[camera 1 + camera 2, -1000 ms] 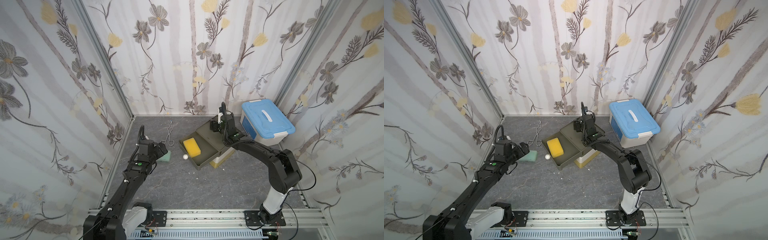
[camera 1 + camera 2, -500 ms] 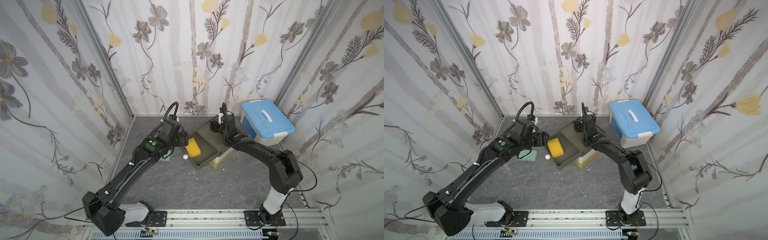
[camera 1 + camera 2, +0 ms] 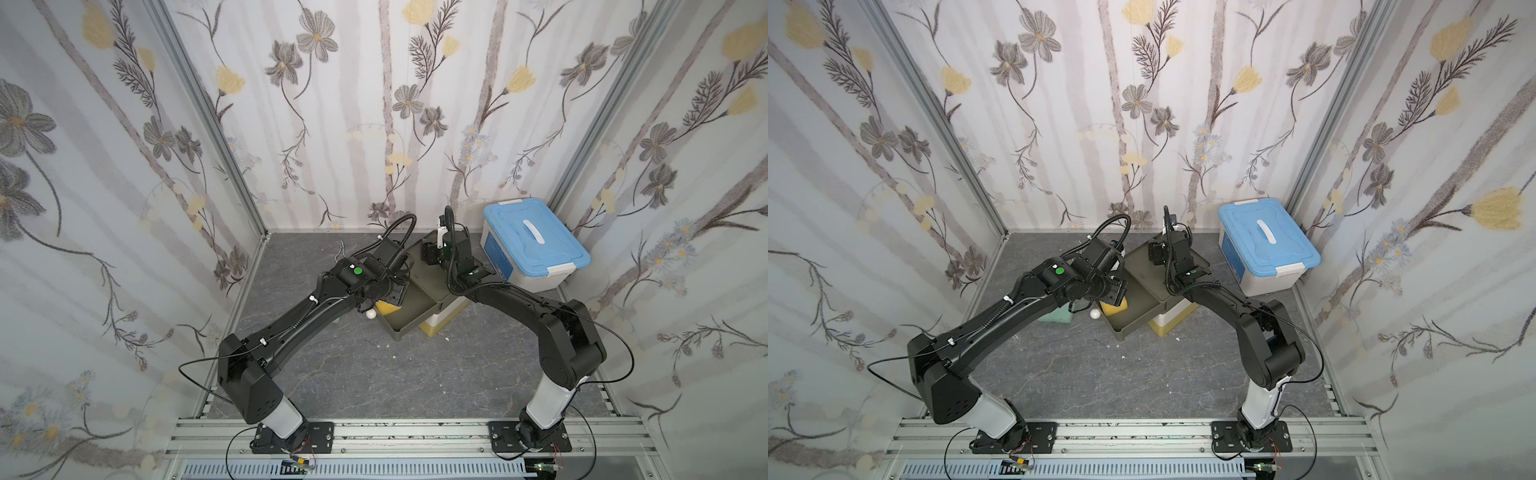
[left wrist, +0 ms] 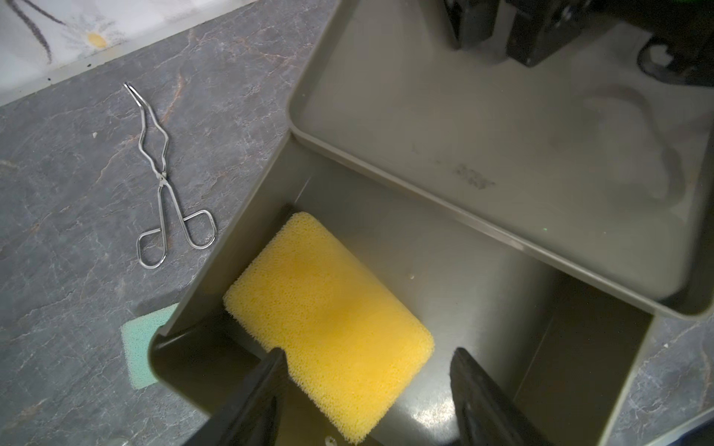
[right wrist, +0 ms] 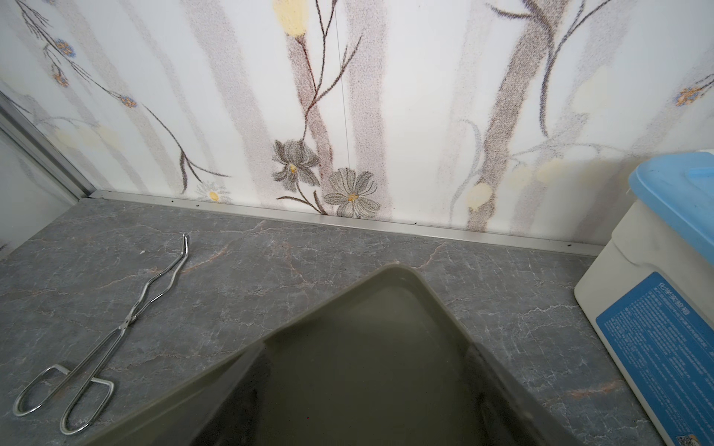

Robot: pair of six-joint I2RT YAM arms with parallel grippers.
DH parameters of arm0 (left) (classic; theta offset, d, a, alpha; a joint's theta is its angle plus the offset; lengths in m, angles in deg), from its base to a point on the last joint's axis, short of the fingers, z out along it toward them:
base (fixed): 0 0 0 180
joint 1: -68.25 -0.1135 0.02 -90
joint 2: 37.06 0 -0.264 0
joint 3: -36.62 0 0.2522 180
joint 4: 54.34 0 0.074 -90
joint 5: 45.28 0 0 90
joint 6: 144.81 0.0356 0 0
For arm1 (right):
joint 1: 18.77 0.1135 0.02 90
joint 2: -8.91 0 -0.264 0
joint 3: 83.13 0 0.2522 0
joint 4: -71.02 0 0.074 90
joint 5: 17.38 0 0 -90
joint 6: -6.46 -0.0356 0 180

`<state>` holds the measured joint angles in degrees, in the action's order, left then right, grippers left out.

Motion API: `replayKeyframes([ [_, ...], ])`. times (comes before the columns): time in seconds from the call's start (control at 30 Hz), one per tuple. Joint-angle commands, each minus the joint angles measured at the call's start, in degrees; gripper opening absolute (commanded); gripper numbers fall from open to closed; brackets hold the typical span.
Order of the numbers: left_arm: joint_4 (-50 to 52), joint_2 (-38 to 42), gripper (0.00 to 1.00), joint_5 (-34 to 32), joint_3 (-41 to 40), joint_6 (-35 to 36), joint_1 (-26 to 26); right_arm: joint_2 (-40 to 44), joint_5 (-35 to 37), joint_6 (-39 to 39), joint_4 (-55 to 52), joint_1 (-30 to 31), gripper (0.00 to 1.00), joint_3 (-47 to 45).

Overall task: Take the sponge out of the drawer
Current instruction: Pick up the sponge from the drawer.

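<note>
The yellow sponge (image 4: 328,305) lies flat in the pulled-out olive drawer (image 4: 483,309), against one side wall. In both top views only its corner (image 3: 388,307) (image 3: 1115,308) shows under my left arm. My left gripper (image 4: 369,353) is above the drawer (image 3: 409,322) and stands partly open over the sponge's near end. Neither finger (image 4: 270,370) touches the sponge. My right gripper (image 5: 369,386) (image 3: 432,253) rests open on the cabinet top (image 5: 367,309), holding nothing.
Metal tongs (image 4: 162,181) (image 5: 116,332) lie on the grey floor beside the cabinet. A green foam pad (image 4: 135,347) (image 3: 1054,318) and a small white ball (image 3: 370,314) sit just outside the drawer. A blue-lidded white box (image 3: 534,245) (image 5: 664,301) stands at the back right.
My left arm has swung from the left side of the floor over to the drawer and risen a little, its jaws narrowing. The right arm has stayed on the cabinet top.
</note>
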<state>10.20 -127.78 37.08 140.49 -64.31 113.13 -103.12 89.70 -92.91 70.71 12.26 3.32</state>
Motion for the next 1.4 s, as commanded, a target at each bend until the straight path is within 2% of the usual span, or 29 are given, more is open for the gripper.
replayKeyframes([
  [0.0,2.5,-0.2,0.53,-0.5,-0.1,6.6,0.2,-2.3,-3.0,-6.7,-18.9,-0.2,0.8,-1.7],
  [0.13,3.2,1.2,0.5,3.1,-2.3,12.6,0.2,-2.5,-3.1,-6.7,-18.7,-0.2,0.8,-1.6],
  [0.3,3.3,3.0,0.65,6.4,-4.8,17.7,0.0,-2.5,-3.0,-6.9,-19.0,-0.2,0.8,-1.6],
  [0.5,4.0,-0.9,0.67,5.6,-4.0,22.5,0.0,-2.5,-3.1,-7.1,-19.1,-0.2,0.8,-1.6],
  [0.67,6.5,-5.5,0.62,4.7,-0.7,24.5,0.0,-2.2,-3.6,-7.2,-18.7,-0.3,0.8,-2.2],
  [0.93,3.7,-4.5,0.55,3.5,-2.0,25.5,0.0,-2.2,-3.8,-7.3,-18.3,-0.2,0.79,-2.5],
  [1.07,3.2,-5.1,0.45,3.1,-2.1,25.6,0.0,-2.3,-3.7,-7.3,-18.3,-0.2,0.79,-2.5],
  [1.2,2.8,-6.4,0.26,1.3,-2.0,25.5,0.0,-2.3,-3.6,-7.3,-18.4,-0.2,0.79,-2.5],
  [1.37,1.1,-5.9,0.13,0.6,-2.5,25.1,0.0,-2.4,-3.4,-7.2,-18.4,-0.2,0.79,-2.4],
])
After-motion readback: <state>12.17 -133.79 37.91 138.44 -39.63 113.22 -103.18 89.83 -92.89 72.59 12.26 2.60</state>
